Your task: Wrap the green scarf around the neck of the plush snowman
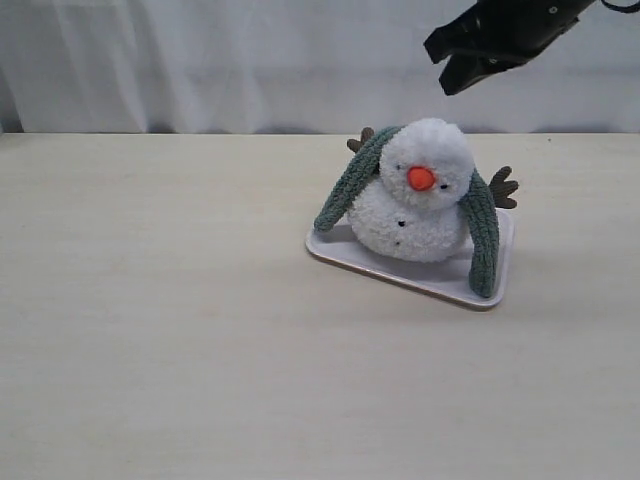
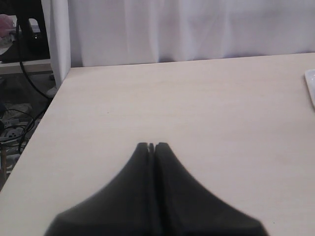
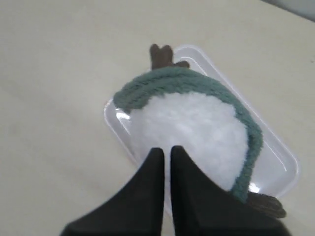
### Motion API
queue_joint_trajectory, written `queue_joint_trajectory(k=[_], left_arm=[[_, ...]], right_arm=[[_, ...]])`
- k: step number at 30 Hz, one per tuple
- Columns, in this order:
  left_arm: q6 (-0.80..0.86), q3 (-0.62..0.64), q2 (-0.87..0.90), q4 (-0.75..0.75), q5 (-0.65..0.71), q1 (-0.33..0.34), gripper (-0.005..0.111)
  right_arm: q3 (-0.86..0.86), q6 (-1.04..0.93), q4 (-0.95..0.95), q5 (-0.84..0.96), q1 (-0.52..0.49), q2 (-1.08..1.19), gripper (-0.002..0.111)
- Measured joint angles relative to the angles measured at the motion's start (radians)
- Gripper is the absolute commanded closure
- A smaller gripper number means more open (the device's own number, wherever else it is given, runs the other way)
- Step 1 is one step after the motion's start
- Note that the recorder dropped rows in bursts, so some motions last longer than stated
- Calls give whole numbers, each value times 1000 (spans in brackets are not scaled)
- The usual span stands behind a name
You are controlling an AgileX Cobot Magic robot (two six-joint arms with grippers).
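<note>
The scarf (image 1: 352, 188) drapes behind the snowman (image 1: 425, 200) on its tray (image 1: 400, 272), ends hanging front-left and front-right. It seems to sit at the neck. Crossing the ends is left. The right gripper (image 1: 443, 68) hovers above, closed and empty. The left gripper (image 2: 151, 145) is closed and empty, far left.

the exterior camera stands in front of the table (image 1: 150, 350), raised a little and tilted down, facing the white curtain (image 1: 200, 60) at the back. it sees the snowman (image 1: 425, 190) on its tray (image 1: 400, 272) at middle distance, right of centre.

the left wrist camera looks low along the tabletop over the left gripper (image 2: 151, 145), also towards the curtain. only a white sliver at the border of its picture, seemingly the tray's rim, overlaps the exterior view's main subject.

the right wrist camera hangs close above the snowman, looking steeply down past the right gripper (image 3: 167, 148). it shares snowman, scarf (image 3: 177, 81) and tray with the exterior view.
</note>
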Motion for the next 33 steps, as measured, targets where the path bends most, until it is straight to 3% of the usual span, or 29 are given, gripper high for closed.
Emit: queue_joint_trajectory(k=[6, 13, 25, 33], left_arm=[[0, 0, 0, 0, 0, 0, 107], [0, 0, 0, 0, 0, 0, 107], [0, 0, 0, 0, 0, 0, 107], [0, 0, 0, 0, 0, 0, 107]], right_arm=[[0, 43, -28, -81, 143, -21, 104], [-12, 365, -293, -188, 246, 113, 104], [-136, 516, -521, -205, 246, 308, 104], [-136, 516, -523, -139, 246, 363, 104]])
